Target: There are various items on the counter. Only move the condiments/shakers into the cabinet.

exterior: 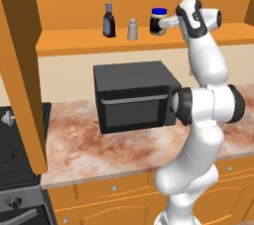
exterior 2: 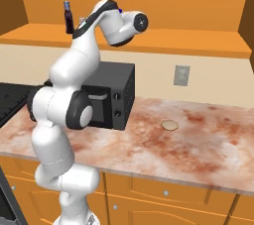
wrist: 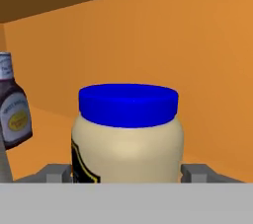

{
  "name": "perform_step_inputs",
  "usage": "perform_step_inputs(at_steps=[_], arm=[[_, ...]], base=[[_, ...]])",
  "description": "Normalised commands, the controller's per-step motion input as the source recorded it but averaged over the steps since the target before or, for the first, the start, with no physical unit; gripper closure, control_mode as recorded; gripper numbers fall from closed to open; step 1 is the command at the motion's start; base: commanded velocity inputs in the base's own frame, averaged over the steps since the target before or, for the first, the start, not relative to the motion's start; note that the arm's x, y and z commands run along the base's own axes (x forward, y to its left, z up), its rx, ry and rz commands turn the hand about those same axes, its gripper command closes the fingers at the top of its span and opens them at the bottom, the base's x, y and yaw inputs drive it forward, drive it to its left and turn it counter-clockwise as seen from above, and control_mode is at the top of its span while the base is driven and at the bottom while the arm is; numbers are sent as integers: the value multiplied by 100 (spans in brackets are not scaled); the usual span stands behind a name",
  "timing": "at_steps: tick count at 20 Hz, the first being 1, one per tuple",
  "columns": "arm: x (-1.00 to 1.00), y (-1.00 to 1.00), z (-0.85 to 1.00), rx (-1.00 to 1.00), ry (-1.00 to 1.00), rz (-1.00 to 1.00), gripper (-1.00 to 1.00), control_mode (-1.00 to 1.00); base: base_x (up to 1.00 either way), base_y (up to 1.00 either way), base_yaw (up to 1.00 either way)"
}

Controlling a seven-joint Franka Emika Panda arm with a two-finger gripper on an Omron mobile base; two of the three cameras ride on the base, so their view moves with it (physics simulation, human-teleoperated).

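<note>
The claw [wrist: 127, 172] is open wide, with one finger on each side of the jar [wrist: 127, 134]. I cannot tell if the fingers touch it. The jar has a blue lid and stands on the cabinet shelf [exterior: 74, 43]. Next to it stand a small grey shaker [exterior: 132, 29] and a dark bottle [exterior: 109, 20]. Below, a black microwave [exterior: 134, 97] sits on the counter [exterior: 74, 149]. A flat tan disc [exterior 2: 169, 125] lies on the counter.
</note>
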Motion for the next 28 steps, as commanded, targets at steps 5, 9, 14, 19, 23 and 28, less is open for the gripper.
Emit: perform_step_inputs(at_steps=[5,9,14,19,23,28], arm=[[-42,-2,-5,0,-7,0,-100,-100],[-72,-22,3,0,-18,0,-100,-100],[-95,-20,8,-4,-19,0,-100,-100],[-100,0,19,-10,-9,-1,-100,-100],[-100,0,23,-16,0,0,-100,-100],[-100,0,14,-17,0,0,-100,-100]], base=[[0,0,0],[0,0,0],[0,0,0],[0,0,0],[0,0,0],[0,0,0]])
